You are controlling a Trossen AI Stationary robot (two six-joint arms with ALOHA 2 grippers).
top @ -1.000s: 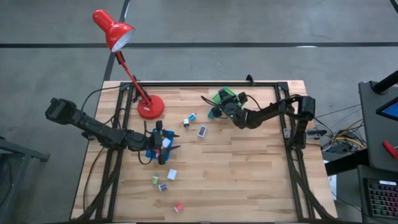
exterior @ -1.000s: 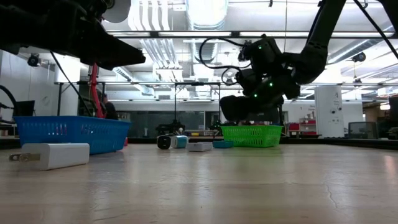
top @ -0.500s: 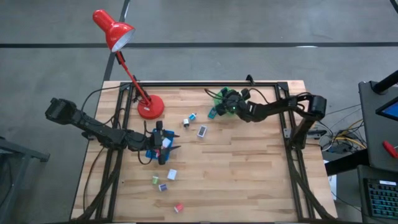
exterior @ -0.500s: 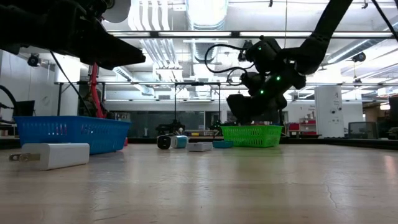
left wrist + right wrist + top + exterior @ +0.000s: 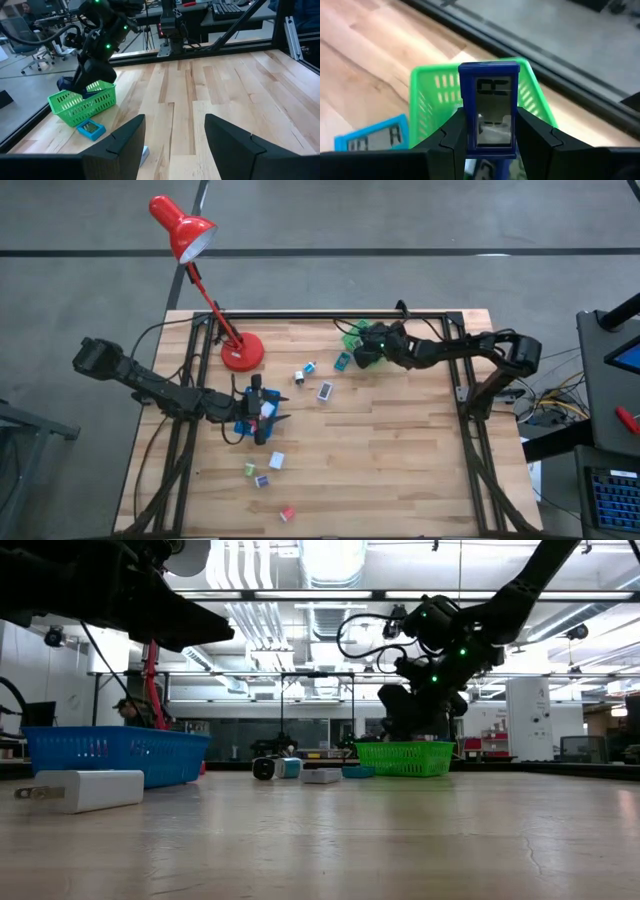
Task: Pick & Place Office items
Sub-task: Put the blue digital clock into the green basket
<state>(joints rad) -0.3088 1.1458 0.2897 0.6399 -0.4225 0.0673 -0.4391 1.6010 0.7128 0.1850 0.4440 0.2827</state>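
high: looking straight down on the whole table (image 5: 400, 470) | low: sitting at tabletop level, facing across toward the room | left wrist: peering far across the boards at the green basket (image 5: 84, 104) | right wrist: hovering close above that basket (image 5: 427, 92) | all four are sharing the basket (image 5: 356, 340) (image 5: 404, 757)

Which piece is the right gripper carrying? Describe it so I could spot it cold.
Find the green basket at the table's far edge. The right gripper hangs over it, shut on a dark blue flat piece with a grey screen. A similar piece on the wood beside the basket is lighter blue.
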